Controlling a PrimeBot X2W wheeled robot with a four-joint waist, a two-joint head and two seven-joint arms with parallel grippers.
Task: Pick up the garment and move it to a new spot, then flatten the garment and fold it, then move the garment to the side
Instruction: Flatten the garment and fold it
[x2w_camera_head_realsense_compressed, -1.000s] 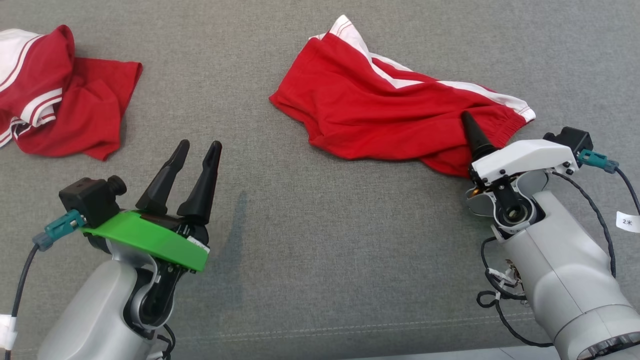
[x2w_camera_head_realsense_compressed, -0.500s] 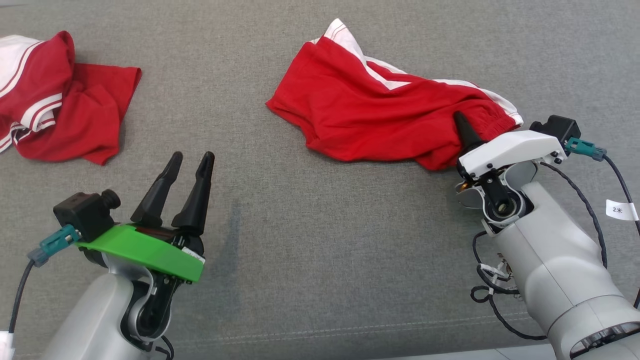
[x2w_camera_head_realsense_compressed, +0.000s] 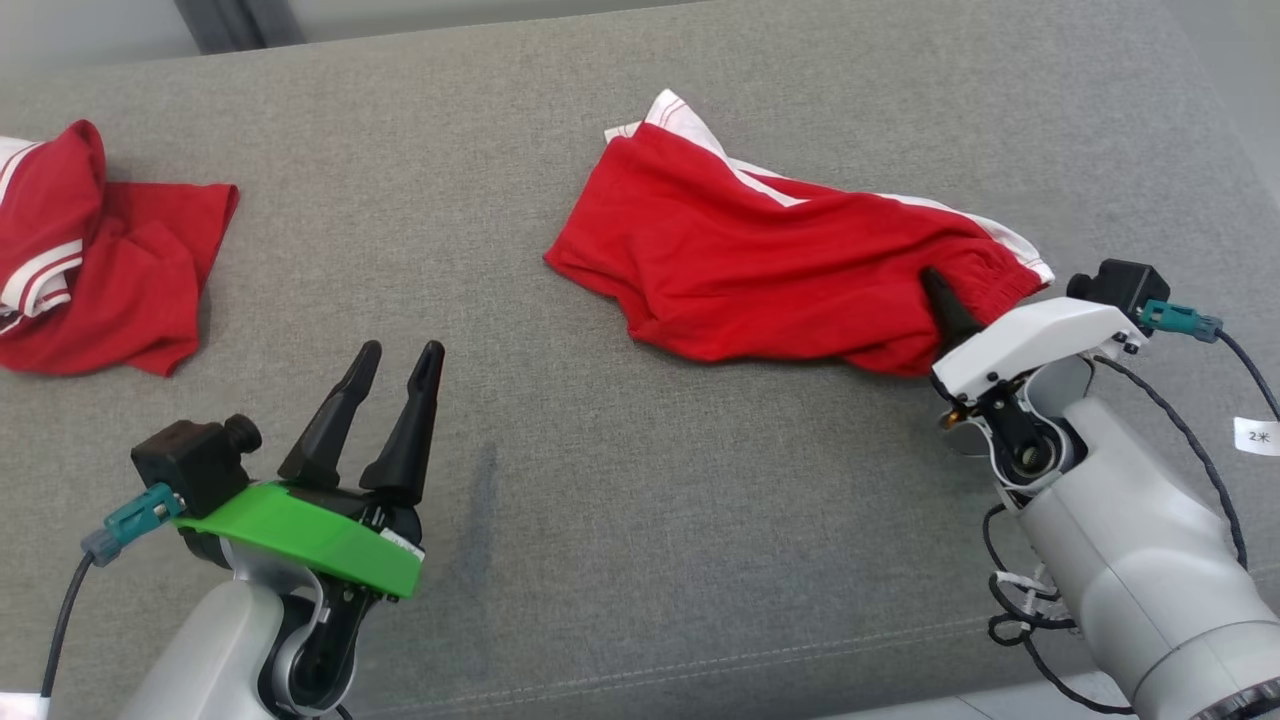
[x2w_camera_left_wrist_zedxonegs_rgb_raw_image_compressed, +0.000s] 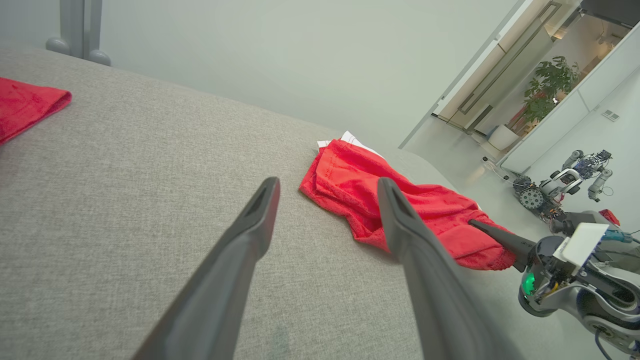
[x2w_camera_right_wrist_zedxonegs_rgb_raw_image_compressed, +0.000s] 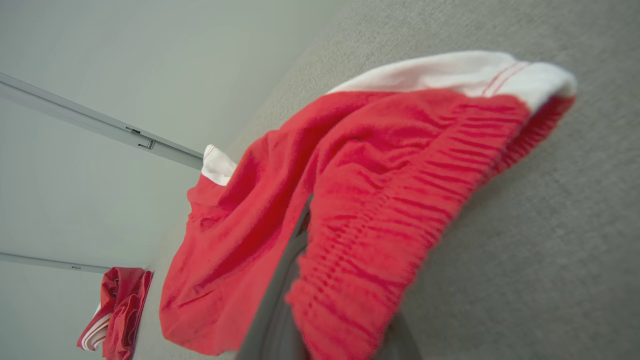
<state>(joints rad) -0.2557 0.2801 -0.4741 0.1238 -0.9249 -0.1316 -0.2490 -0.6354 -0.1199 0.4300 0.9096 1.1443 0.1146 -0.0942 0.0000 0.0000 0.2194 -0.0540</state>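
While my right gripper (x2w_camera_head_realsense_compressed: 936, 282) clamps the elastic waistband of the red garment (x2w_camera_head_realsense_compressed: 760, 270), which lies crumpled on the right half of the grey cushion (x2w_camera_head_realsense_compressed: 640, 520), my left gripper (x2w_camera_head_realsense_compressed: 402, 350) hovers well apart from it, its 2 fingers spread and holding nothing.

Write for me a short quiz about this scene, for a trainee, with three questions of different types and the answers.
1. True or false: the right gripper has its jaws shut on the elastic waistband of the red shorts.
2. The left gripper is: A) open, holding nothing; B) shut on the shorts; C) shut on a towel.
3. What lies on the grey cushion at the robot's far left?
Key: 1 true; 2 A; 3 a crumpled red and white garment.
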